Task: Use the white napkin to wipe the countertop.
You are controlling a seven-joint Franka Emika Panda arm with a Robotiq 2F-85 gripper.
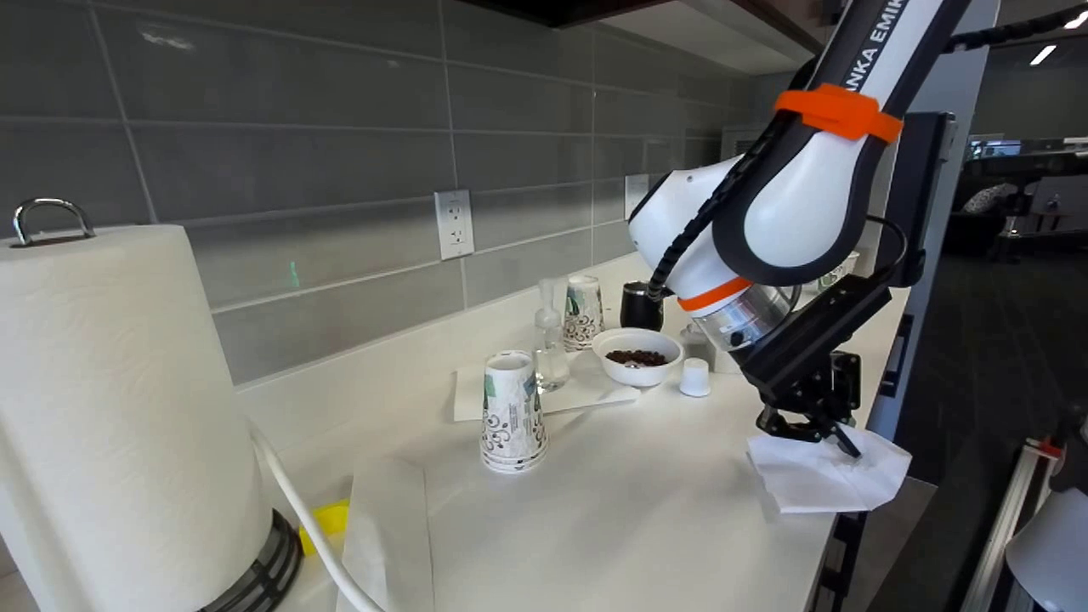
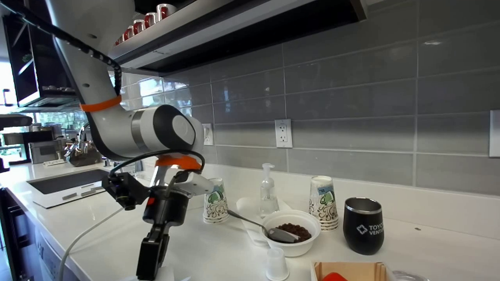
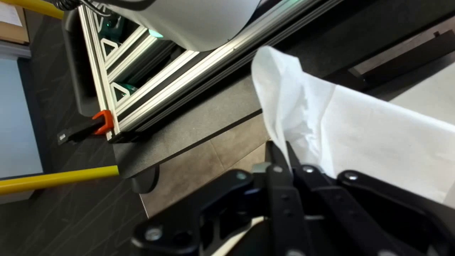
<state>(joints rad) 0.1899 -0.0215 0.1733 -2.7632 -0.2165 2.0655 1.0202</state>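
Note:
The white napkin (image 1: pixel 816 480) is a thin, creased sheet at the front edge of the cream countertop (image 1: pixel 646 527), with part of it hanging past that edge. My gripper (image 1: pixel 844 442) is tilted down and shut on the napkin. In the wrist view, the napkin (image 3: pixel 387 142) is pinched between the closed fingertips (image 3: pixel 282 153); a fold stands up from them and the sheet spreads to the right. In an exterior view, the gripper (image 2: pixel 151 255) points down over the countertop (image 2: pixel 218 253); only a bit of napkin (image 2: pixel 166 274) shows at the bottom edge.
Stacked paper cups (image 1: pixel 512 416), a pump bottle (image 1: pixel 550 340), a bowl of brown bits with a spoon (image 2: pixel 291 230), a small white cup (image 1: pixel 694 378), a black tumbler (image 2: pixel 363 226) and a wooden box (image 2: pixel 351 269) stand on the counter. A paper-towel roll (image 1: pixel 119 408) stands near the wall.

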